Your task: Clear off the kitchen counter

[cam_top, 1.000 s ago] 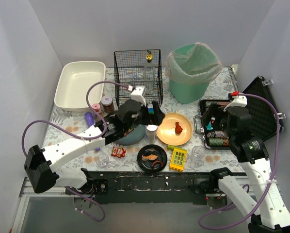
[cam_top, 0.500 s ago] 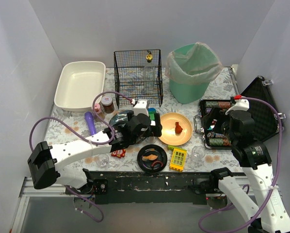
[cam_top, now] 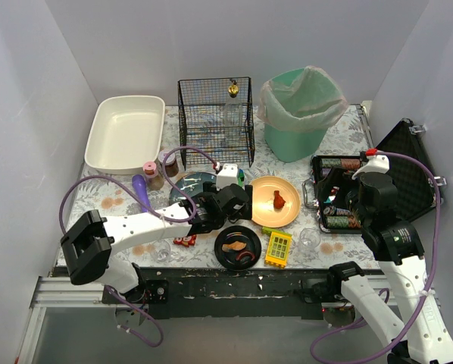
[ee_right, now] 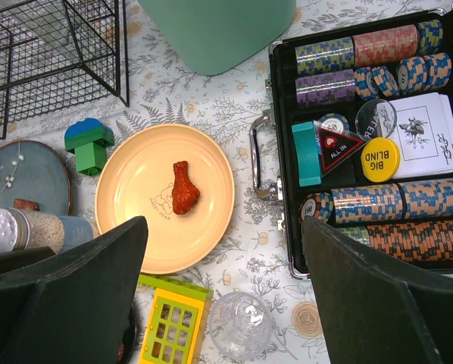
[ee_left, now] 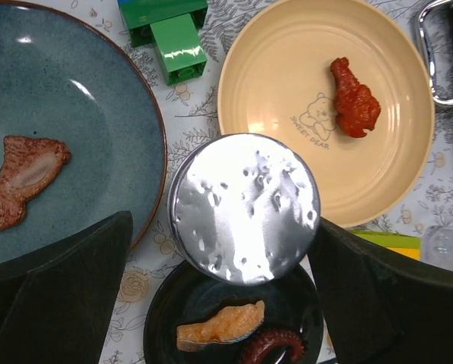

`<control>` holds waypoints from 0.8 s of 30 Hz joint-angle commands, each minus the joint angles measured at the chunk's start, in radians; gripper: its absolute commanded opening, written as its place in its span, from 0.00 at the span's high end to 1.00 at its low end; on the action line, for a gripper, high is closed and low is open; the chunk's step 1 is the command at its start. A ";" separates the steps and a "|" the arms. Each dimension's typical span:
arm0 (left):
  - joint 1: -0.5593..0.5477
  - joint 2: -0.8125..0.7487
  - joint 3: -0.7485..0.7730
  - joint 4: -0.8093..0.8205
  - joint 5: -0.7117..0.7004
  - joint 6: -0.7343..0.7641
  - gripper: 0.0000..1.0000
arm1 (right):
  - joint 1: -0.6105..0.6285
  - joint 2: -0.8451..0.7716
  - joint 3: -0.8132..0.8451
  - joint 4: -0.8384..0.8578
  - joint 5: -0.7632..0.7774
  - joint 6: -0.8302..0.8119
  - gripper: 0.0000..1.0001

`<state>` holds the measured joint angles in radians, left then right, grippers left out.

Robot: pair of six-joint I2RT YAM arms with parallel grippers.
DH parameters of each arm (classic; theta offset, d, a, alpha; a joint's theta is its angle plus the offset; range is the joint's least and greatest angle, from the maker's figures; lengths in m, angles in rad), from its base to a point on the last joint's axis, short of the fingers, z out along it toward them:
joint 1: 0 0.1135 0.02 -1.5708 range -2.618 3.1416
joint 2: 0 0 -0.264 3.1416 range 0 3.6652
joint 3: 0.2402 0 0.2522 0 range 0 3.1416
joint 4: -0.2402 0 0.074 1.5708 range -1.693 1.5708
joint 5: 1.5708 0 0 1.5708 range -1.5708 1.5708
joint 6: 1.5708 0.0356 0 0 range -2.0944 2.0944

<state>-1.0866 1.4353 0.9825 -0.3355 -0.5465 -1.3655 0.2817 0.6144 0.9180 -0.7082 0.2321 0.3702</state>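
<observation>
The left arm [cam_top: 135, 225] and the right arm [cam_top: 399, 262] are made of white tubes joined by black blocks. A thin purple cable [cam_top: 438, 220] is looped along each arm. Wide black fingers [ee_left: 56, 292] are fitted at the ends.

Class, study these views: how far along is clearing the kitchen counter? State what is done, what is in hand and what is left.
Done: nothing evident; the white tub is empty. In hand: the open left pincer straddles the silver-lidded shaker, not gripping it; the right pincer hovers open, empty. Left: the blue plate, yellow plate, black plate and poker-chip case sit on the kitchen counter.
</observation>
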 commanded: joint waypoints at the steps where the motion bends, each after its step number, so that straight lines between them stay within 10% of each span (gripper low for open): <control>1: -0.006 0.031 0.030 -0.019 -0.058 0.003 0.08 | -0.003 -0.008 -0.008 0.010 0.001 0.004 0.09; 14: -0.007 0.093 0.079 0.003 -0.106 0.037 0.20 | -0.003 -0.021 -0.025 0.004 0.015 -0.005 0.09; 24: -0.021 0.082 0.059 0.004 -0.089 0.045 0.57 | -0.003 -0.021 -0.025 0.010 0.009 -0.002 0.09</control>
<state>-1.0996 1.5364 1.0328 -0.3286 -0.6113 -1.3212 0.2817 0.6029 0.8879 -0.7097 0.2359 0.3676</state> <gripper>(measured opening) 0.576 0.908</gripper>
